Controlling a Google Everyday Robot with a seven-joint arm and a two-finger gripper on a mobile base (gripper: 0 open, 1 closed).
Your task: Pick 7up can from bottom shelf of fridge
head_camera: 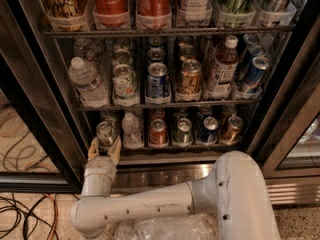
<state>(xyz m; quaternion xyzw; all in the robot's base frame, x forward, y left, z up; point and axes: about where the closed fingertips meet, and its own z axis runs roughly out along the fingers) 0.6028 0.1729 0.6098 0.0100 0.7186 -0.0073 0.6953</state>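
Observation:
The fridge (45,109) stands open in front of me. Its bottom shelf (165,146) holds one row of short cans and a small bottle. The 7up can (105,133), pale with a silver lid, is at the far left of that row. My gripper (104,151) is open just in front of and below this can. Its tan fingers (93,148) point up at the can's base on either side without touching it. The white arm (150,209) reaches in from the lower right.
To the right of the 7up can stand a small bottle (131,129), a red cola can (158,131), a greenish can (183,130), a blue can (208,129) and a brown can (231,128). The steel base (165,176) lies below. Cables (20,214) lie on the floor at left.

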